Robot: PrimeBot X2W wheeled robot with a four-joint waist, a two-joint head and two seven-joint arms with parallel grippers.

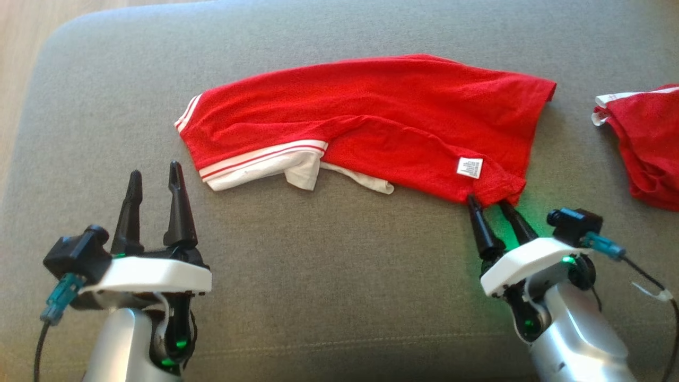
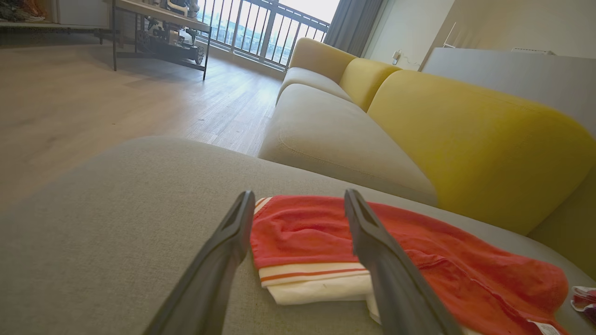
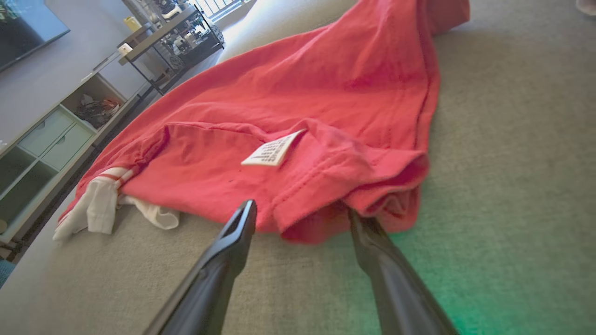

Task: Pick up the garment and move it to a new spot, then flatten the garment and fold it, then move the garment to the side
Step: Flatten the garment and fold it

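Note:
The garment [image 1: 371, 116] is a red shirt with white striped trim, lying loosely folded across the grey cushion [image 1: 318, 265]. Its white label [image 1: 470, 167] shows near the right hem. My left gripper [image 1: 155, 170] stands open at the lower left, a short way off the white-trimmed sleeve, nothing between its fingers. In the left wrist view the left gripper [image 2: 298, 193] points at that sleeve end of the garment [image 2: 302, 232]. My right gripper [image 1: 488, 201] is open at the garment's lower right corner. In the right wrist view the right gripper [image 3: 301, 209] straddles the hem of the garment [image 3: 302, 93], one fingertip hidden under the fold.
A second red garment [image 1: 644, 143] lies at the cushion's right edge. Wooden floor [image 1: 21, 42] shows past the cushion's left side. A yellow sofa [image 2: 465, 130] stands beyond the cushion, and a shelf unit [image 3: 46, 139] lines the wall.

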